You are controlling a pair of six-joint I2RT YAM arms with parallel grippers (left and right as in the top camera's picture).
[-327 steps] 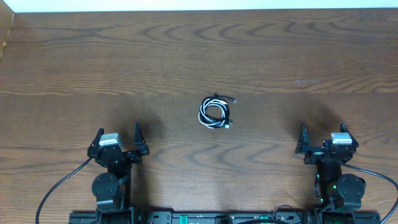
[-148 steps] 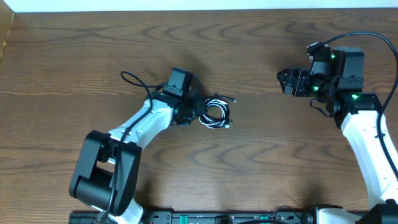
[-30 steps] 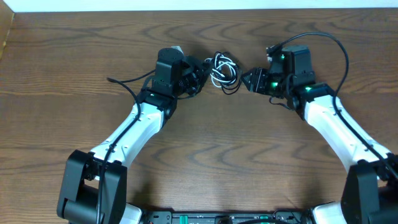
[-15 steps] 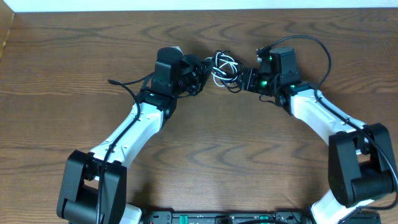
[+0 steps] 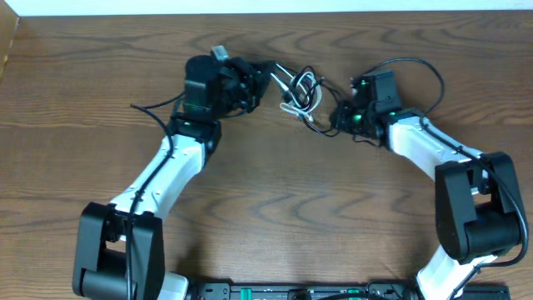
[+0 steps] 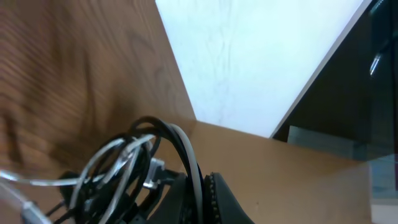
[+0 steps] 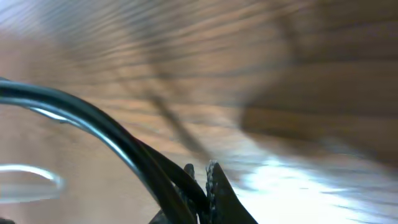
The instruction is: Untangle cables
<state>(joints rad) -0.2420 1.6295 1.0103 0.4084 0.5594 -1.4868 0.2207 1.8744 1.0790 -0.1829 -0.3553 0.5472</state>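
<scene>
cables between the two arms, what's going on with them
Two robot arms are working on a small tangle of black and white cables over the wooden table. The left pincer is shut on one side of the bundle, and the right pincer is shut on a black strand at the other side. The tangle is stretched between them, and the cords are not yet separated.

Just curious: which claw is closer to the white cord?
Left. The left gripper clamps the white cord itself; the right gripper pinches a black cord beside it.
</scene>
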